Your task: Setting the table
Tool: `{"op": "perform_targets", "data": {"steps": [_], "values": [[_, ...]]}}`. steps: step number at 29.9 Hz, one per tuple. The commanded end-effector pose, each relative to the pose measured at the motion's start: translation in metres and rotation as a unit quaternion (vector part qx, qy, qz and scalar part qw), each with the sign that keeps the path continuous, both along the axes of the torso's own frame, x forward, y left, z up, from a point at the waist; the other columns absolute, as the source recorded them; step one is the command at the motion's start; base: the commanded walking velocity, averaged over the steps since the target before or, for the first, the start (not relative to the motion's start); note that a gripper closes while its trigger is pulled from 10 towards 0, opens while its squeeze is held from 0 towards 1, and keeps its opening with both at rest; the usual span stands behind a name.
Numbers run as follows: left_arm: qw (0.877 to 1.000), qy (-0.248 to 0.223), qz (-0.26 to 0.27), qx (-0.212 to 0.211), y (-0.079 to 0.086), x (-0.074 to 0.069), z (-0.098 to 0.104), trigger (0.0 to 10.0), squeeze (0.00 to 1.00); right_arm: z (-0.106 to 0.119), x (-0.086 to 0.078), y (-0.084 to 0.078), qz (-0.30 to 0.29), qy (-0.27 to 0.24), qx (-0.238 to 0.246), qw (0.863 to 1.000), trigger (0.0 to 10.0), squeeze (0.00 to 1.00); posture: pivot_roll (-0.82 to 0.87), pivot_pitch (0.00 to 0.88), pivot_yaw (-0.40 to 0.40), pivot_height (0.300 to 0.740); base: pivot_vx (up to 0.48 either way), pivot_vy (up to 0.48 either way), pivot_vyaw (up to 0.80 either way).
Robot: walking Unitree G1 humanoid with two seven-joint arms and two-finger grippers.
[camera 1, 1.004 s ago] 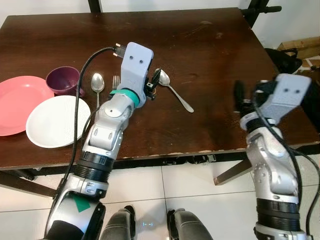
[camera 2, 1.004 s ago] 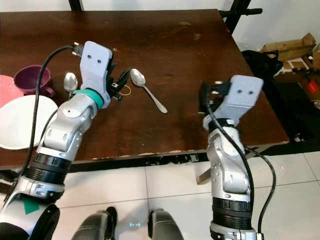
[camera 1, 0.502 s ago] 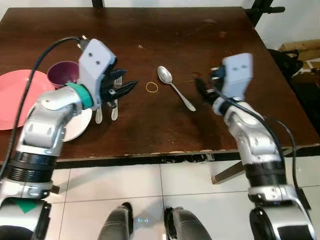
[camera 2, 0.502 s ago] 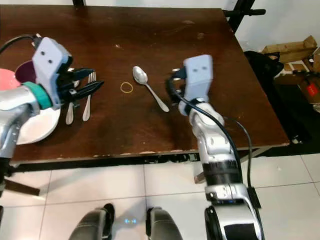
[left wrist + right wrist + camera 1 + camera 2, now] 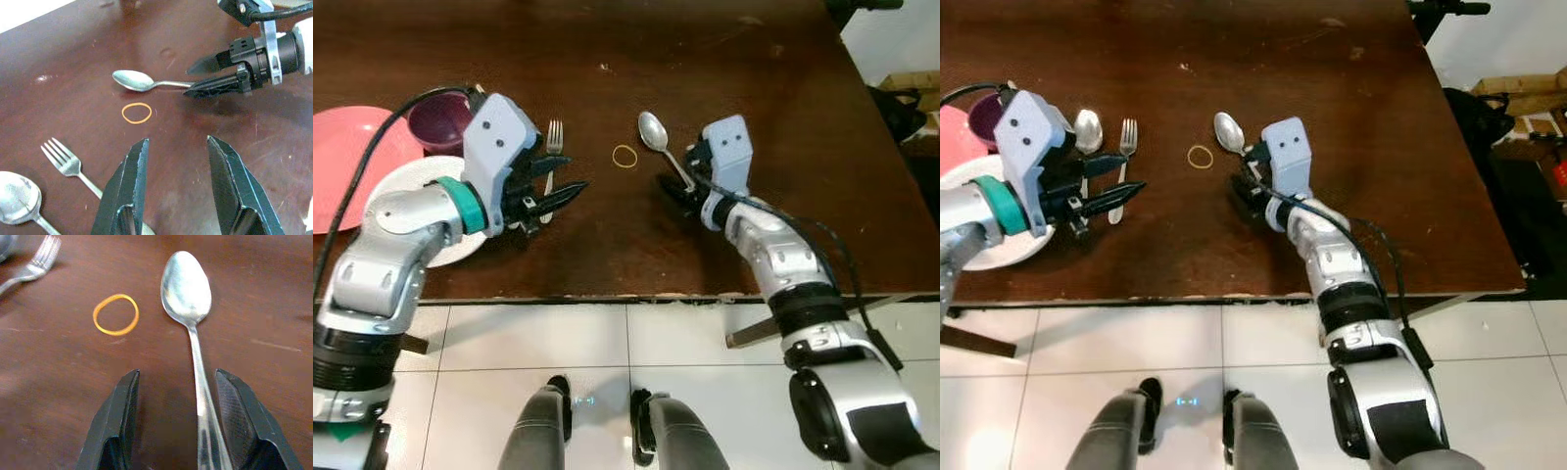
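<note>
Spoon point(image 5: 188, 293) handle between right gripper point(image 5: 178, 431) fingers.

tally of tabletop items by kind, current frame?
Spoons: 2 — one by the right gripper at, one beside the fork
Fork: 1
Plates: 2 — pink, white
Purple cup: 1
Rubber band: 1
Total: 7

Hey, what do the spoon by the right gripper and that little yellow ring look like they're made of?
The spoon looks like polished metal, likely steel: silvery, with bright reflections in the bowl. The yellow ring looks like a rubber band: thin, matte, slightly uneven loop lying flat.
</note>
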State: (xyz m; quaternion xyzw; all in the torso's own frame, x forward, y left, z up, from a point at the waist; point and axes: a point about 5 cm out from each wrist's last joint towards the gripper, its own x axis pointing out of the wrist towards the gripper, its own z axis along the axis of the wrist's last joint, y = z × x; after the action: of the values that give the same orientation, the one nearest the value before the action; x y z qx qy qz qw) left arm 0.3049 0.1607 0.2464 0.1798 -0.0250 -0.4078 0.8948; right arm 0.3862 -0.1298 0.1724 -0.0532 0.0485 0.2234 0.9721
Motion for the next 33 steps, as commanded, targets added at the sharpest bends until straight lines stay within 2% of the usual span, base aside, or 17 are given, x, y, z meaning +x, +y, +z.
{"op": "perform_targets", "data": {"steps": [1, 14, 15, 16, 17, 18, 26, 33], "values": [[1.000, 0.008, -0.013, 0.002, -0.002, -0.003, -0.001, 10.0, 0.00, -0.005, 0.000, -0.003, -0.001, 0.005, -0.003, 1.000, 10.0, 0.00, 0.14, 0.238, -0.003, 0.740, 0.000, 0.000, 0.00], [1.000, 0.017, -0.018, 0.004, 0.000, -0.014, 0.006, 10.0, 0.00, -0.004, 0.008, -0.005, 0.002, -0.002, 0.005, 1.000, 10.0, 0.00, 0.18, 0.275, -0.007, 0.740, 0.000, 0.000, 0.00], [1.000, 0.020, -0.015, 0.004, 0.001, -0.016, 0.006, 10.0, 0.00, -0.005, 0.008, -0.004, 0.005, 0.003, 0.003, 1.000, 5.7, 0.00, 0.19, 0.281, -0.012, 0.740, 0.000, 0.000, 0.00], [1.000, 0.022, -0.013, 0.004, 0.002, -0.017, 0.005, 10.0, 0.00, -0.006, 0.008, -0.004, 0.008, 0.010, 0.004, 1.000, 0.7, 0.00, 0.19, 0.282, -0.013, 0.740, 0.000, 0.000, 0.00], [1.000, 0.022, -0.013, 0.004, 0.002, -0.017, 0.005, 10.0, 0.00, -0.006, 0.008, -0.004, 0.008, 0.010, 0.004, 1.000, 0.7, 0.00, 0.19, 0.282, -0.013, 0.740, 0.000, 0.000, 0.00], [1.000, 0.024, -0.011, 0.004, 0.002, -0.019, 0.005, 10.0, 0.00, -0.008, 0.009, -0.005, 0.013, 0.017, 0.005, 1.000, 0.0, 0.00, 0.19, 0.282, -0.013, 0.740, 0.000, 0.000, 0.00], [1.000, 0.030, -0.005, 0.003, 0.003, -0.019, 0.004, 10.0, 0.00, -0.016, 0.006, -0.007, 0.051, 0.051, 0.011, 0.997, 0.0, 0.00, 0.19, 0.280, -0.016, 0.740, 0.000, 0.000, 0.00], [0.999, 0.033, -0.003, 0.002, 0.002, -0.019, 0.003, 10.0, 0.00, -0.019, 0.006, -0.010, 0.046, 0.061, 0.026, 0.997, 0.0, 0.00, 0.18, 0.274, -0.015, 0.740, 0.000, 0.000, 0.00]]}}
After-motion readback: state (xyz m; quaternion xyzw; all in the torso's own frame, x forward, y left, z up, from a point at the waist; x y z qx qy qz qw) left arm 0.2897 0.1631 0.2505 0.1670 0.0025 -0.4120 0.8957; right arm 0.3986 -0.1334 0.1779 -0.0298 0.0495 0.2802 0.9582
